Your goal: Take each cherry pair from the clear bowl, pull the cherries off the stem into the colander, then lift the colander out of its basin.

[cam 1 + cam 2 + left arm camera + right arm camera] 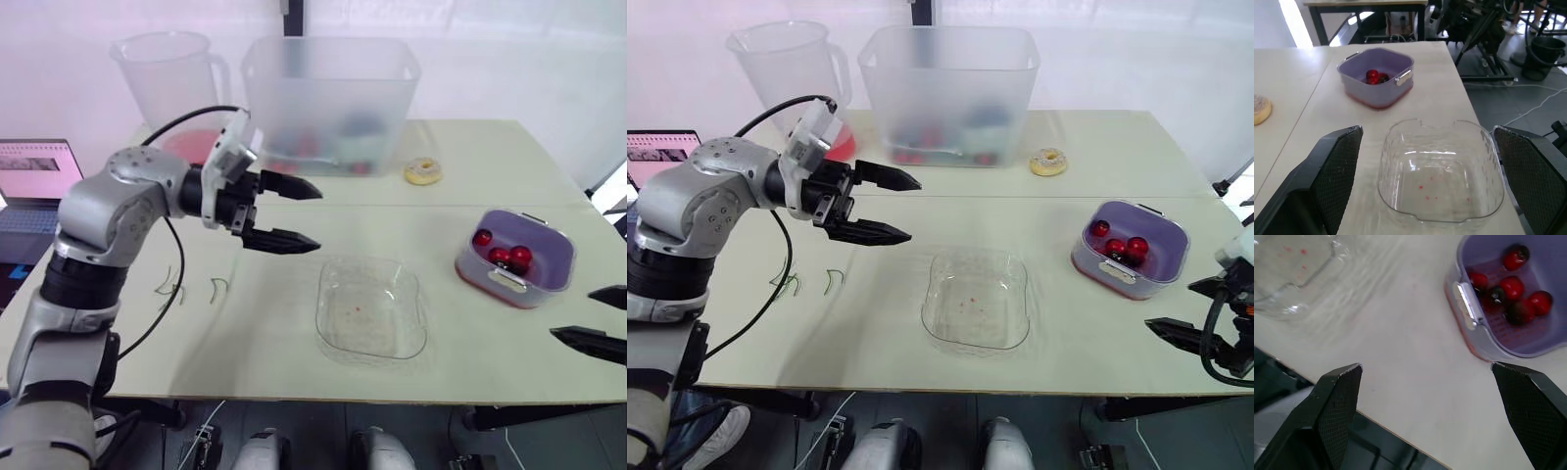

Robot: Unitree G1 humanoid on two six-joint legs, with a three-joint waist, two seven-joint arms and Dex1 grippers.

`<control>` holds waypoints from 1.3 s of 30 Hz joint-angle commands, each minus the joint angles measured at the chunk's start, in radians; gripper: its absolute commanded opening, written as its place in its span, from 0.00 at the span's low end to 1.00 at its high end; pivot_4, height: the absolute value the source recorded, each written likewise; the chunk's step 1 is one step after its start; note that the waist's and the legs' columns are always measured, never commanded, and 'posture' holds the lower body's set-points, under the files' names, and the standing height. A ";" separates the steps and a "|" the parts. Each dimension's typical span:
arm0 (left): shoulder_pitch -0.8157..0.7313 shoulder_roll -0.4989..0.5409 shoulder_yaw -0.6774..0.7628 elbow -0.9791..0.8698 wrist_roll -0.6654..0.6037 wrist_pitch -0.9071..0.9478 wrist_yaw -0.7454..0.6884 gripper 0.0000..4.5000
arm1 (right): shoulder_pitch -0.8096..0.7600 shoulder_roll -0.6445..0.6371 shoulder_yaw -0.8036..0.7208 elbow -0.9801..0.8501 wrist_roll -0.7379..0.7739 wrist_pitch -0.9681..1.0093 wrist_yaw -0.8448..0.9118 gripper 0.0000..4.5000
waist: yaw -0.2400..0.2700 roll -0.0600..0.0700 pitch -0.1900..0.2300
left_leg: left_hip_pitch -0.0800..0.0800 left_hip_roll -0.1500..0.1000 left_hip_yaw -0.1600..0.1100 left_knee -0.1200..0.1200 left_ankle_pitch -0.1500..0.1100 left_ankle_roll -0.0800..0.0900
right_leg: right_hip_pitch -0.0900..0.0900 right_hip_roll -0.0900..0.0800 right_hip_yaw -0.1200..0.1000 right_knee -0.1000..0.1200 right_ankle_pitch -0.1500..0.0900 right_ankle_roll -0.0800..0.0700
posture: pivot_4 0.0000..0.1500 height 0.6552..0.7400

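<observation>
Right hand point(573, 313) and left hand point(319, 218) released, speckled clear bowl point(370, 305), red cherries point(502, 253) in colander point(549, 264)

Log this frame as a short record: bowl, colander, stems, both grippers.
clear bowl: empty, a few red specks inside
colander: in its basin, holds loose cherries
stems: bare, on the table left of the clear bowl
left gripper: open, empty, above the table
right gripper: open, empty, by the table's right edge
</observation>
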 commanded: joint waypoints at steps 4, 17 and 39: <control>0.068 -0.013 0.110 -0.160 -0.059 0.094 0.161 1.00 | -0.174 -0.053 0.363 0.275 -0.118 -0.376 -0.055 1.00 | -0.002 0.000 0.000 | 0.000 0.000 0.000 0.000 0.000 0.000 | 0.000 0.000 0.002 0.000 0.000 0.001 | 1.00 0.39; 0.211 -0.002 0.213 -0.354 -0.153 0.203 0.364 1.00 | -0.686 -0.064 0.982 0.681 -0.286 -0.621 0.053 1.00 | -0.013 0.001 0.000 | 0.000 0.000 0.000 0.001 0.000 -0.001 | 0.000 0.000 0.001 0.001 0.000 0.000 | 1.00 0.39; 0.087 -0.054 0.130 -0.396 -0.200 0.269 0.533 1.00 | -0.836 -0.056 1.038 0.678 -0.299 -0.522 0.182 0.05 | -0.022 0.001 0.000 | -0.001 0.000 0.000 0.002 0.001 -0.002 | 0.000 -0.001 -0.001 0.001 0.000 0.000 | 1.00 0.39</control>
